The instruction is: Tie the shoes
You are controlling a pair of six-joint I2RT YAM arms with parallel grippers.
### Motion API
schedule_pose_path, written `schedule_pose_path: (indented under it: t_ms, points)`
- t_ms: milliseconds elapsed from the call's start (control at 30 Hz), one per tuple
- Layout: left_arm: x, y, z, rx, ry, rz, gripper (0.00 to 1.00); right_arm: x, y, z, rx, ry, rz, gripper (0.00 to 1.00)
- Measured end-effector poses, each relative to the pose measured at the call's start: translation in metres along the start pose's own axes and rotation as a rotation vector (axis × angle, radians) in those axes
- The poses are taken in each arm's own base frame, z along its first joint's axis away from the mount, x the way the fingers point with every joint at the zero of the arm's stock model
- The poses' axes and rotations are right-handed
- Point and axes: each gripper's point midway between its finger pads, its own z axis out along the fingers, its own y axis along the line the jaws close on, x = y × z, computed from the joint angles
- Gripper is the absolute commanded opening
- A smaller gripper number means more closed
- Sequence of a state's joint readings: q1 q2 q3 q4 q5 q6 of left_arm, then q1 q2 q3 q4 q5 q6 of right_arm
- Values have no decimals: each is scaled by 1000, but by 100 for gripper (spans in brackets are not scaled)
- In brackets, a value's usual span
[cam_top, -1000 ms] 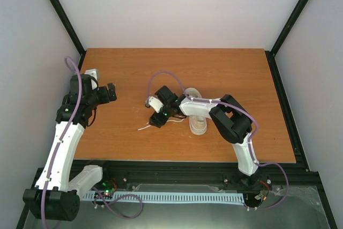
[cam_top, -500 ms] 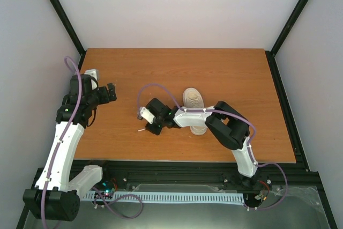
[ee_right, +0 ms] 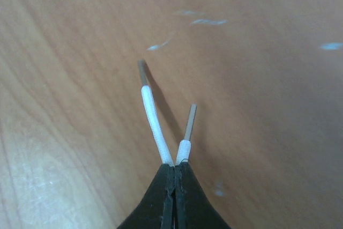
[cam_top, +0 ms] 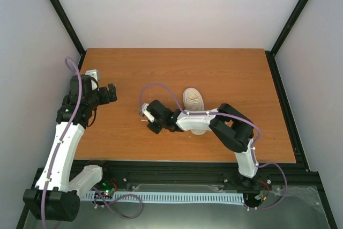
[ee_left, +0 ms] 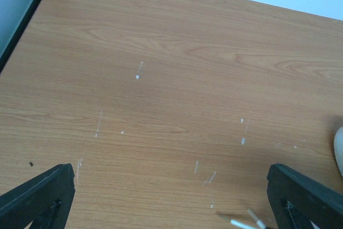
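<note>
Here, right fingers [ee_right: 158, 205] pinch both lace tips [ee_right: 153, 115].

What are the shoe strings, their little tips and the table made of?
The laces look like white fabric cord, matte and slightly fuzzy. Their tips seem to be plastic, smooth and greyish. The table looks like wood or wood-print laminate, going by its grain.

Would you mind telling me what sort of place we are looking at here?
Most likely a robotics lab test cell: a wooden table boxed in by plain white walls and black frame posts, two arms bolted to a rail at its near edge, and one sneaker as the practice object.
</note>
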State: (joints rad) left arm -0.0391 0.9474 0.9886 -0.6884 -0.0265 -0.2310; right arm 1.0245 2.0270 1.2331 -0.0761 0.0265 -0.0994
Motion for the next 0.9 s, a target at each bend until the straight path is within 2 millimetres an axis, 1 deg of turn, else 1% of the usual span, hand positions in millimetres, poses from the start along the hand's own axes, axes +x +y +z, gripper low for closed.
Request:
schedule_pose_path:
  t_ms: [33,100,133,167,200,267,300,333,367,400,467,567,633,667,733,767,833,900]
  points:
    - [1,-2,1,12,2,1,100,-4,-6,-7,19,-11,30,3]
    - [4,-8,2,41,10,5,100,-19,-21,-29,47,-57,90,3]
    - [5,-13,3,56,19,12,100,-32,-34,-48,62,-105,133,3]
    - [8,-22,4,82,28,26,100,-45,-48,-66,76,-152,171,3]
    - [11,-32,6,109,38,41,100,-59,-67,-92,99,-215,220,3]
    - [22,-64,10,200,81,78,100,-76,-107,-140,156,-328,308,3]
    - [29,-83,12,257,103,87,100,-78,-126,-163,186,-376,353,3]
    - [34,-97,14,304,120,88,100,-77,-143,-181,216,-410,392,3]
    - [40,-115,17,357,134,90,100,-70,-161,-200,252,-442,436,3]
    - [48,-132,19,413,154,89,100,-58,-175,-213,284,-455,478,3]
    - [65,-160,24,490,193,84,100,-29,-193,-226,338,-445,545,3]
    - [92,-200,32,594,264,78,99,23,-207,-227,389,-375,647,3]
    - [115,-228,38,649,321,89,99,51,-211,-226,409,-326,702,3]
    - [130,-243,40,672,356,104,99,63,-213,-226,419,-306,729,3]
    - [160,-268,42,704,428,139,99,77,-216,-230,438,-290,766,3]
    - [176,-280,42,716,464,159,99,80,-218,-233,449,-291,780,3]
    - [199,-298,43,730,513,189,99,83,-223,-241,466,-302,807,3]
    - [207,-303,43,733,528,196,99,87,-230,-249,489,-318,834,3]
